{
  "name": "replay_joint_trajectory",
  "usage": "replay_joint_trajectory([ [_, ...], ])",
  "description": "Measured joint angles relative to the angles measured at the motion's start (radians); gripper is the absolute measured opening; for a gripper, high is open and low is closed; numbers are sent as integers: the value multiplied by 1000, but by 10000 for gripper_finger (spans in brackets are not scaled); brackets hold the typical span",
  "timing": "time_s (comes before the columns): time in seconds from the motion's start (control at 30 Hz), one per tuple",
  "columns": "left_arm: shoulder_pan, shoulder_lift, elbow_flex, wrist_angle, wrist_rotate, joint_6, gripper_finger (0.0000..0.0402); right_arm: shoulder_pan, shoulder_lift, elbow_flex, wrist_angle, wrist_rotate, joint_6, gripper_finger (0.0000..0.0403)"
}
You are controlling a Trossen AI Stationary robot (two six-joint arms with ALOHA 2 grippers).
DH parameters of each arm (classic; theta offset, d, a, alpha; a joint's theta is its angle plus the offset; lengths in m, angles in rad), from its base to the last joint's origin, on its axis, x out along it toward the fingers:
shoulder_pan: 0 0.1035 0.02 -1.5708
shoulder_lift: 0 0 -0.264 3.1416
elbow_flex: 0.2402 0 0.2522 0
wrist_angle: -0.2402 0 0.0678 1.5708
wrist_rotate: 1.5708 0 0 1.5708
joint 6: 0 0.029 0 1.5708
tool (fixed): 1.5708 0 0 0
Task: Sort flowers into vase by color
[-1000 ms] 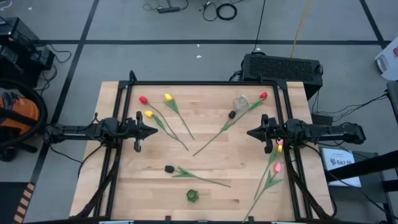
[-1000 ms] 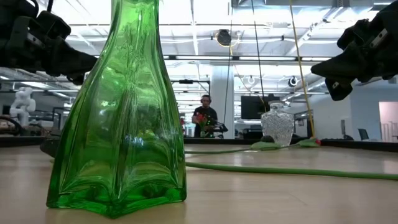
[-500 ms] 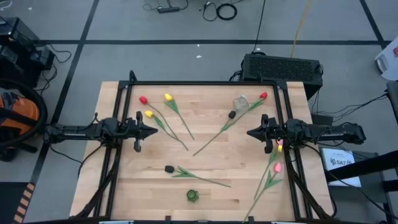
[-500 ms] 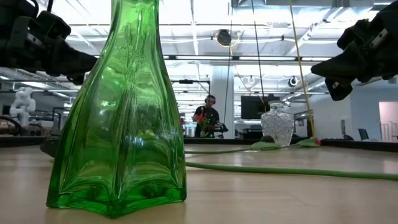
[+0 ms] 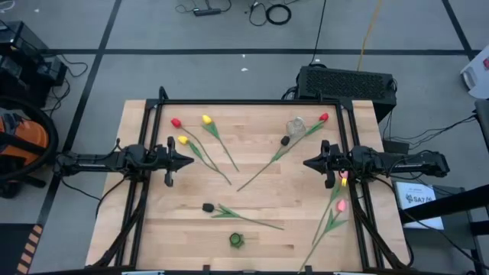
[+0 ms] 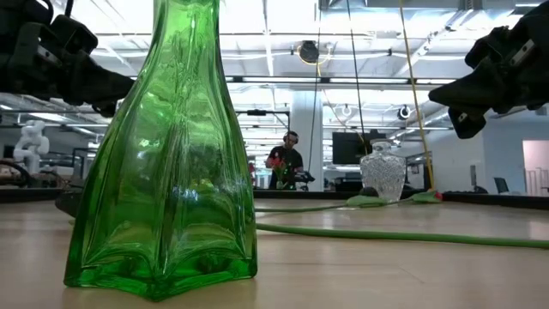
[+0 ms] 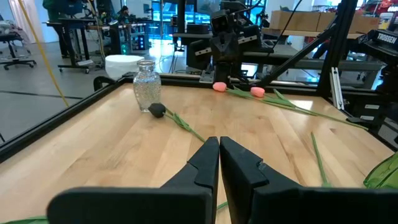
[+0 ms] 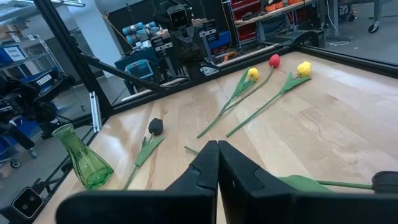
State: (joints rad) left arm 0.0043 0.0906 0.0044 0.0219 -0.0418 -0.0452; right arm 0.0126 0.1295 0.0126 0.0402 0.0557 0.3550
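Note:
Several tulips lie flat on the wooden table. In the high view, a red one [image 5: 176, 122] and two yellow ones [image 5: 206, 119] [image 5: 182, 140] lie far left. A black one [image 5: 285, 140] and a red one [image 5: 324, 118] lie far right, another black one [image 5: 207, 207] near the middle, and pink ones [image 5: 341, 205] by the right edge. A green glass vase [image 5: 237, 240] stands at the near edge and a clear vase [image 5: 296, 126] at the far right. My left gripper [image 5: 187, 161] and right gripper [image 5: 306, 163] hover shut above the table, pointing at each other, holding nothing.
A black frame rail [image 5: 252, 101] runs around the table. In the low view the green vase [image 6: 167, 154] fills the near left and a long green stem [image 6: 403, 235] crosses the boards. Tulip stems lie between the two grippers. A person [image 6: 286, 163] stands far off in the room.

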Motion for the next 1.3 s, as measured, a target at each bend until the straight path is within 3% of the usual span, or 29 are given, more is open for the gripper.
replay_joint_trajectory([
  [0.27,0,0,0,0,0,0,22,0,2,-1,11,53,-44,0],
  [0.4,0,0,0,1,0,0,22,0,15,0,24,153,-123,0],
  [0.63,0,0,0,2,0,0,22,0,107,30,254,251,-172,0],
  [1.0,0,0,0,3,0,0,22,0,494,438,182,502,-207,0],
  [1.3,0,0,0,5,0,0,22,0,770,804,-209,541,17,0],
])
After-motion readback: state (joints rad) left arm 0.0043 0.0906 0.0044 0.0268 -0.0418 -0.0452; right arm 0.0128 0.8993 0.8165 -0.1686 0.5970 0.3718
